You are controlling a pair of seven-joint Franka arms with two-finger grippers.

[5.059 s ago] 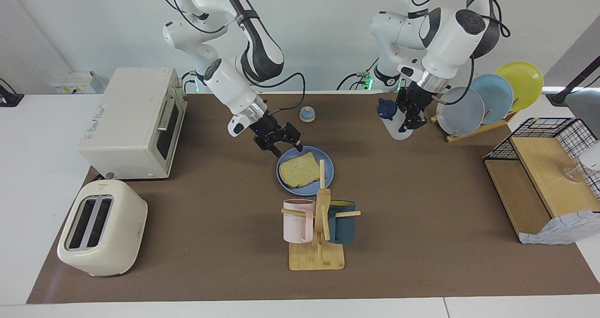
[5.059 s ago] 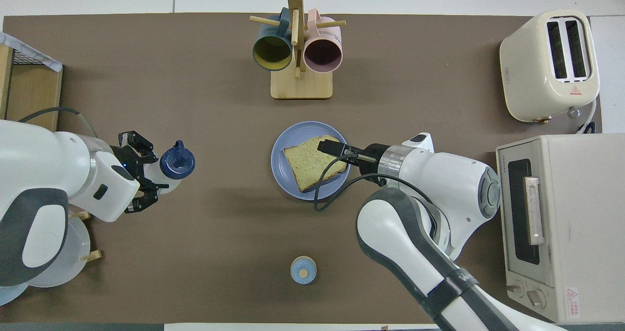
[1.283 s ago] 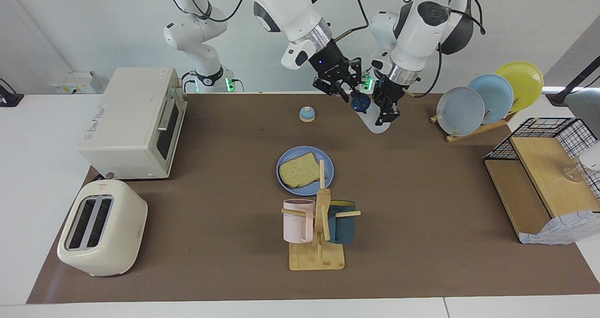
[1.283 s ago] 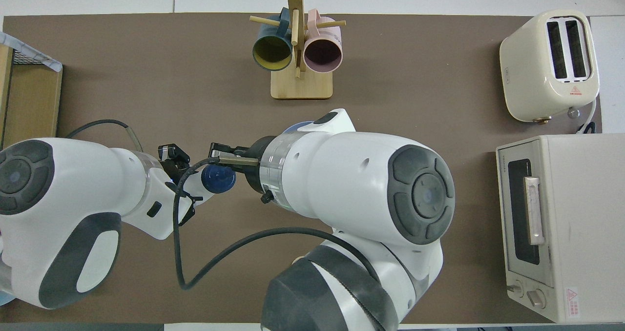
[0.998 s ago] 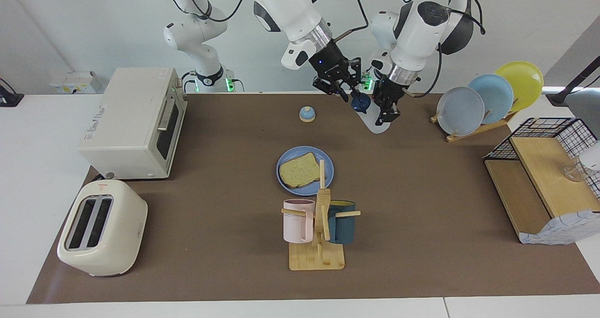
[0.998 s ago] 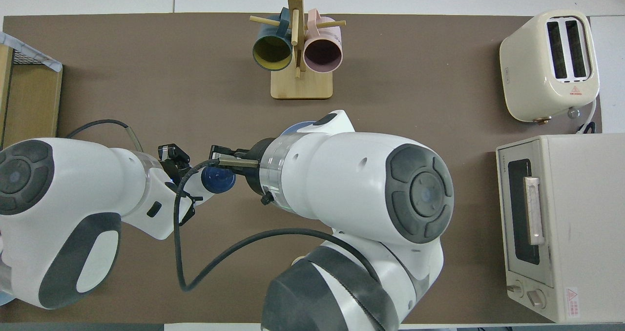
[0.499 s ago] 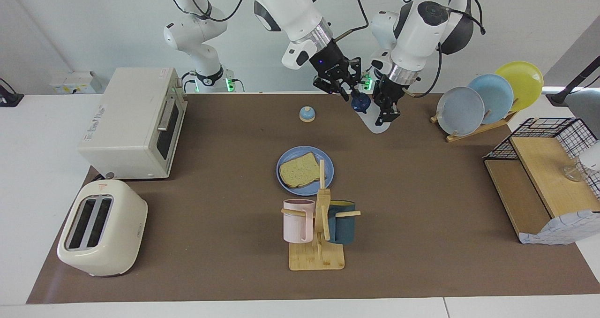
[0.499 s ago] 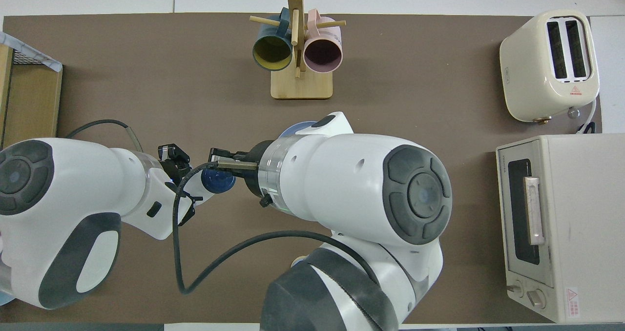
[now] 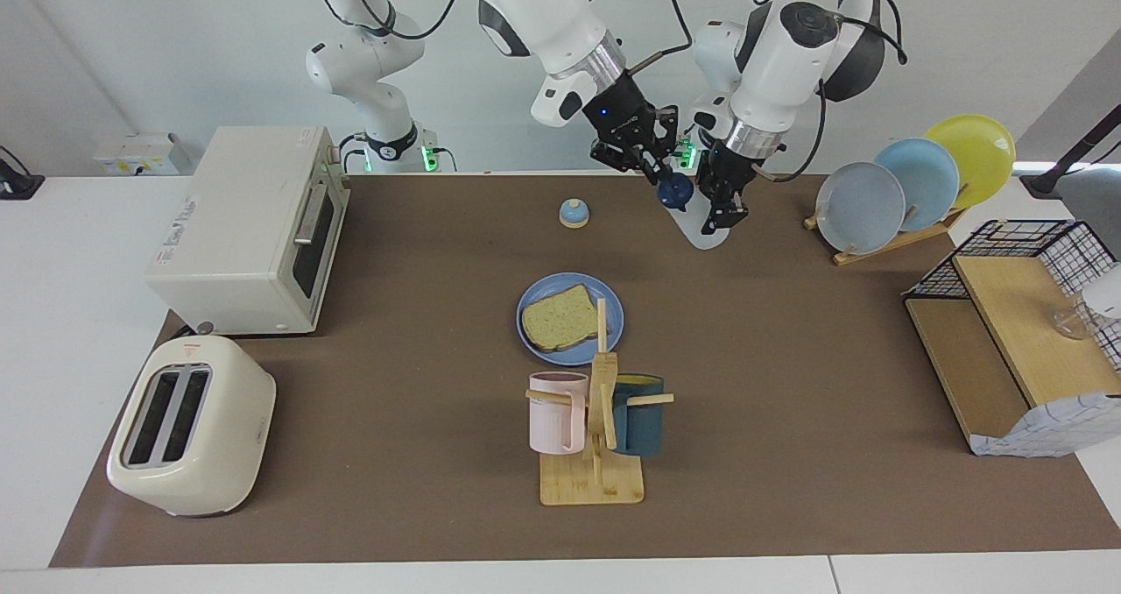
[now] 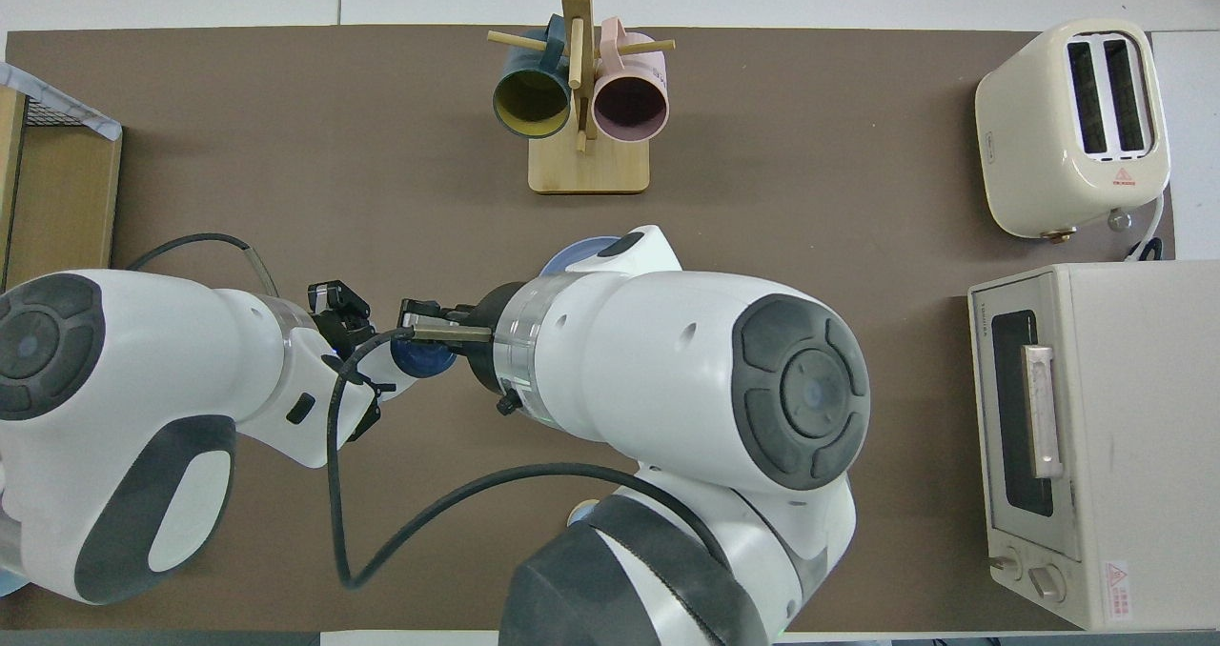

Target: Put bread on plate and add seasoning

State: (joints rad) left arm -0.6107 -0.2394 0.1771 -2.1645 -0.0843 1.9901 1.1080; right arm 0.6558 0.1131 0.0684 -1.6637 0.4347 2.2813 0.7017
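Observation:
The bread [image 9: 557, 318] lies flat on the blue plate [image 9: 613, 314] in the middle of the table. My left gripper [image 9: 725, 211] is shut on the seasoning bottle [image 9: 706, 231] and holds it tilted in the air near the robots' edge of the table, navy cap [image 9: 674, 193] toward my right gripper [image 9: 659, 170]. The right gripper is open with its fingers right at the cap. In the overhead view the right arm hides the bread and all but a sliver of the plate [image 10: 570, 251]; the cap [image 10: 419, 358] shows between the left gripper [image 10: 367, 365] and the right gripper [image 10: 419, 322].
A small blue-domed bell [image 9: 574, 214] sits near the robots. A mug rack [image 9: 595, 419] stands just past the plate. A toaster oven [image 9: 250, 226] and toaster [image 9: 193, 423] are at the right arm's end. A plate rack [image 9: 911, 187] and a wooden shelf [image 9: 1007, 340] are at the left arm's end.
The right gripper left the plate, rose and crossed to the bottle, and in the last second crept onto its cap. The left gripper carried the bottle toward the table's middle and holds still.

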